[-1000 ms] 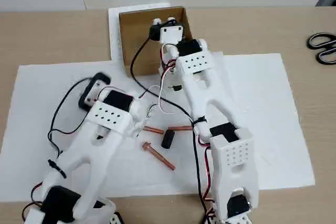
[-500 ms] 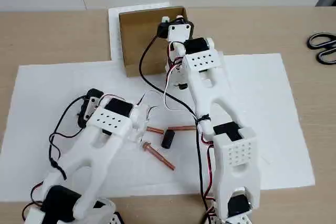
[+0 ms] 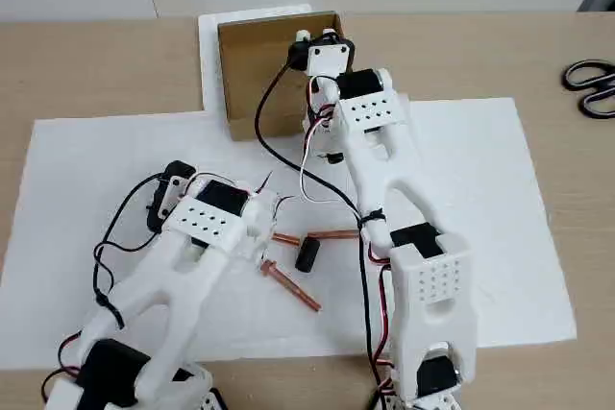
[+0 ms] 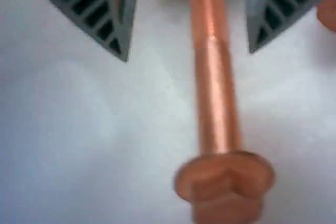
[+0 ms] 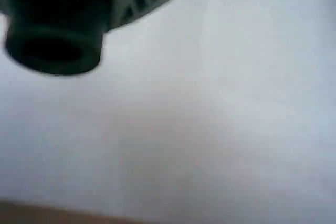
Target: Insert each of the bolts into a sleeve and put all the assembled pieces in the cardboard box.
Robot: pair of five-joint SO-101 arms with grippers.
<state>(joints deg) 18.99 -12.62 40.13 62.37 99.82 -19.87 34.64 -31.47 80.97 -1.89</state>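
Observation:
My left gripper (image 4: 189, 53) is open, low over the white paper, its two grey fingers (image 4: 113, 14) standing on either side of a copper bolt (image 4: 215, 103) whose hex head points toward the camera. In the high view, three copper bolts (image 3: 284, 237) (image 3: 332, 234) (image 3: 291, 286) and a loose black sleeve (image 3: 307, 254) lie between the arms. My right gripper (image 3: 332, 155) hovers above the paper beside the cardboard box (image 3: 252, 64), shut on a black sleeve (image 5: 52, 45) with its open end facing down.
A large white paper sheet (image 3: 480, 189) covers the table's middle. Scissors (image 3: 591, 84) lie at the far right on the bare wood. Black and red cables (image 3: 288, 156) trail between the two arms near the box.
The right arm's wrist has shifted a little to the right at the box's near corner. The left arm has drawn slightly nearer and lower over the bolts.

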